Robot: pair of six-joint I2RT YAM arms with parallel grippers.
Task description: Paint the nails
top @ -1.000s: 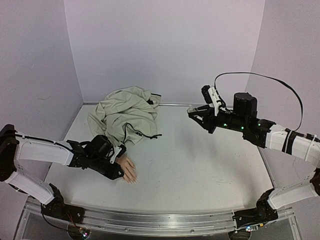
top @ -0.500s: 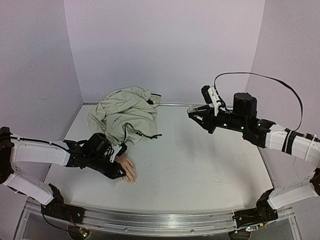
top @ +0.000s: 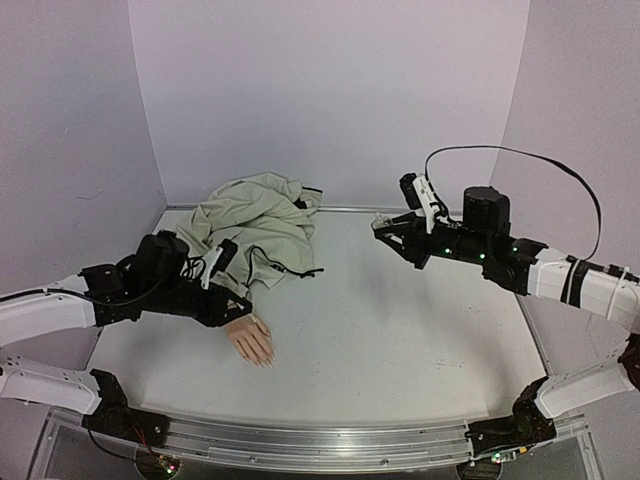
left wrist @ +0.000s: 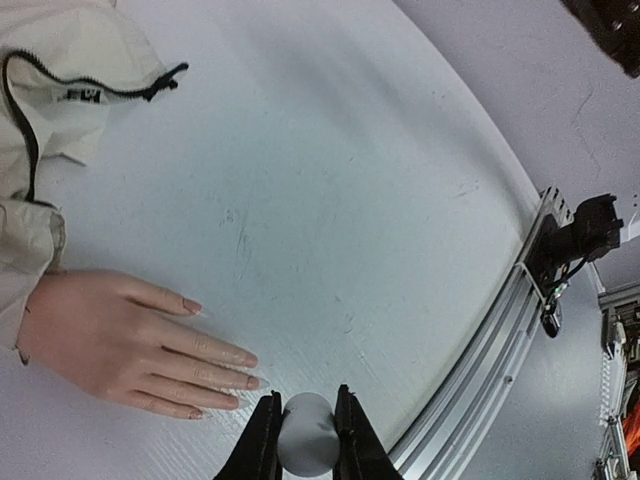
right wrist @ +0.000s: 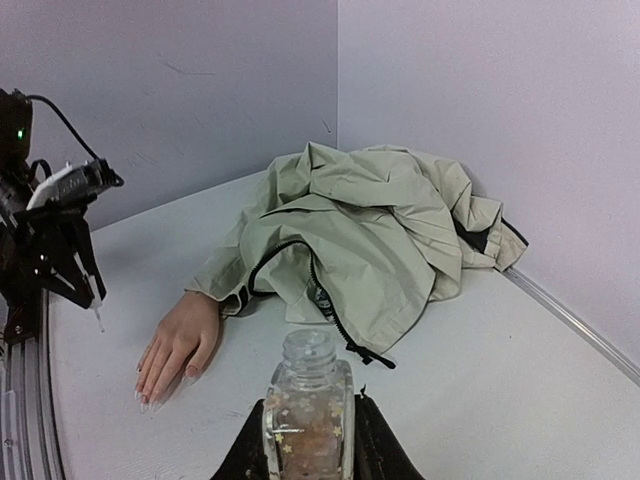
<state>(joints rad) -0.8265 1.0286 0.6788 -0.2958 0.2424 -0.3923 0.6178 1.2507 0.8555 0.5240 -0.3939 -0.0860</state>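
Left claw (left wrist: 303, 418), shut tight on a small white rounded cap (left wrist: 305, 450), hovers just beside the pale nails (left wrist: 250, 360) of the flesh-pink mannequin hand (left wrist: 100, 335), which lies palm down on the white table (left wrist: 330, 200), fingers running lengthwise toward that claw. The right claw (right wrist: 308, 430), well apart across the table, is clamped on a clear glass bottle (right wrist: 308, 385) with its neck open, leaving the left arm nearer.
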